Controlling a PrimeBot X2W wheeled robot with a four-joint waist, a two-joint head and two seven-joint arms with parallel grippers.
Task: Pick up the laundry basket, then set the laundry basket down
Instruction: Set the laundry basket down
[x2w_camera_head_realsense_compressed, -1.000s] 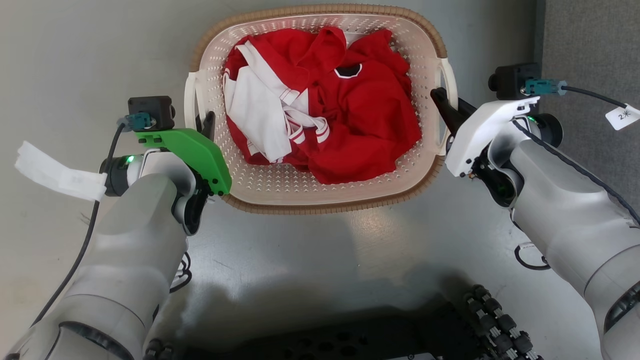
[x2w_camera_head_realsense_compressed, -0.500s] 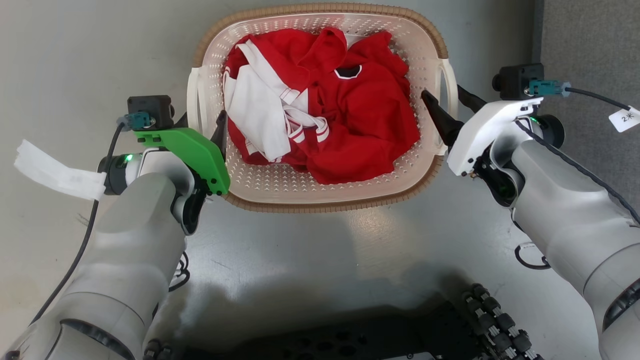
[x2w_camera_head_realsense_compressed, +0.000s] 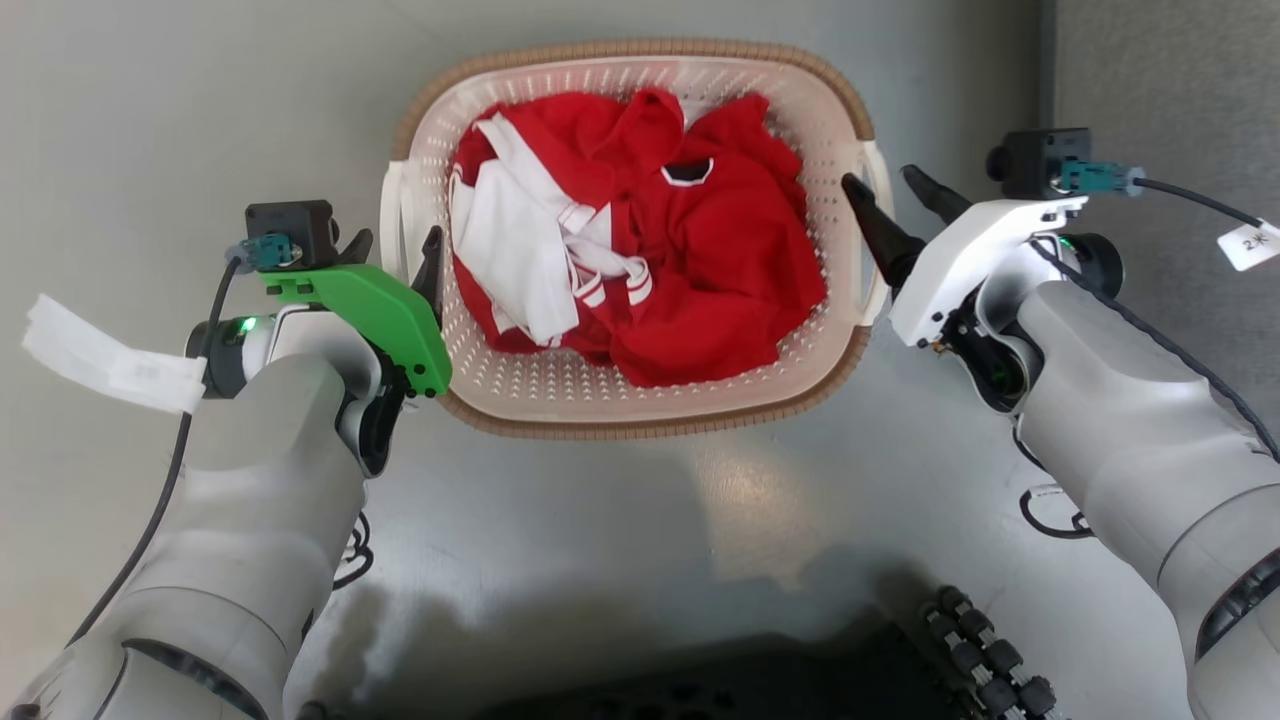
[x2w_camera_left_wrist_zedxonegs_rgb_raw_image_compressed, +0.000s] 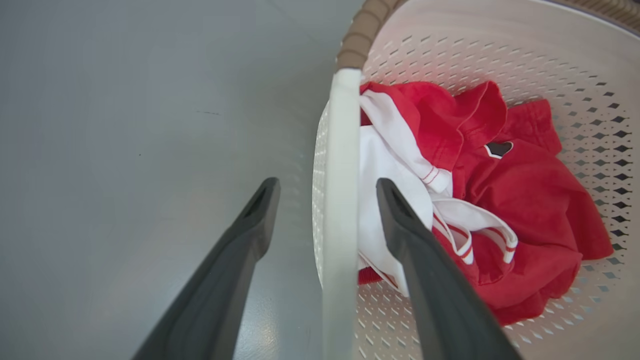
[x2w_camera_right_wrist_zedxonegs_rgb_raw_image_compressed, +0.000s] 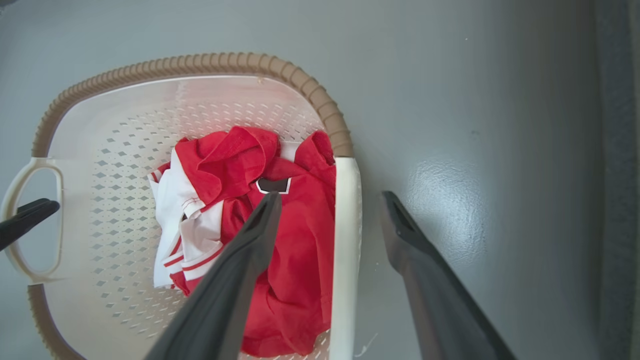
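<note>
- The cream perforated plastic laundry basket (x2w_camera_head_realsense_compressed: 560, 380), brown-rimmed, is sitting on the grey floor (x2w_camera_head_realsense_compressed: 640, 560), its long axis running left-right.
- The left gripper (x2w_camera_head_realsense_compressed: 397, 240) and right gripper (x2w_camera_head_realsense_compressed: 880, 178) are each straddling 1 white loop handle (x2w_camera_head_realsense_compressed: 390, 210), fingers spread apart.

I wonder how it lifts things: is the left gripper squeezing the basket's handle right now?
No: the left gripper is open, straddling the white handle of the laundry basket with gaps on both sides.
</note>
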